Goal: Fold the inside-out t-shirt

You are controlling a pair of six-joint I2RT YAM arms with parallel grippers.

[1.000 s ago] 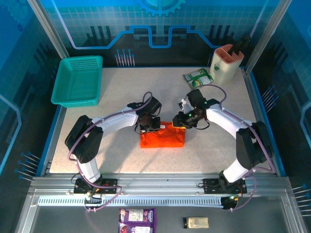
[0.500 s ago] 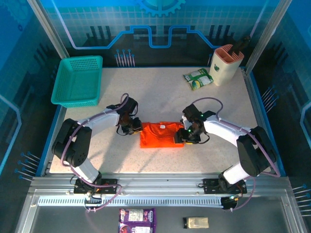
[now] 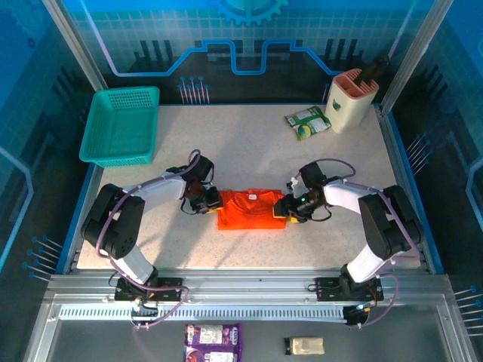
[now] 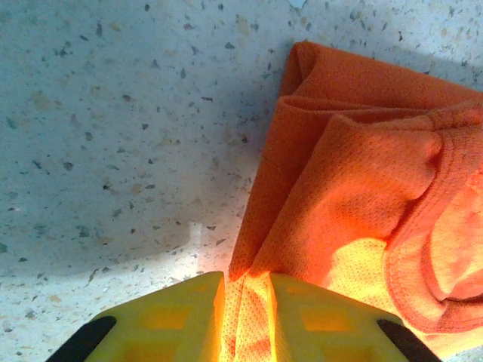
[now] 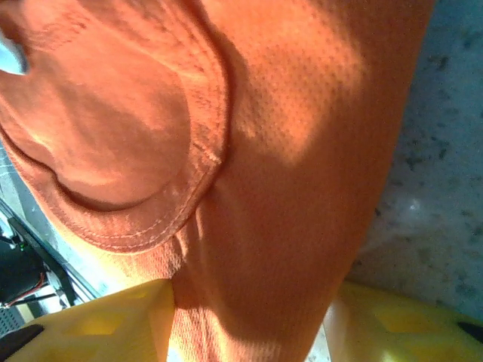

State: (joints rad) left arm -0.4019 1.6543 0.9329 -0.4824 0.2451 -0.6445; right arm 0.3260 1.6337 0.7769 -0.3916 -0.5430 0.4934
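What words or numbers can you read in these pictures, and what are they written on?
No text is clear enough to quote.
green packet: has print, too small to read.
purple packets: print too blurred to read.
small tan packet: too small to tell whether it has any words.
orange t-shirt: plain cloth, no print showing.

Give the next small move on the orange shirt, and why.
Probably close the right gripper on the t-shirt: it lies as a compact rectangle, with the left gripper pinching its left edge and the right gripper straddling its right edge.
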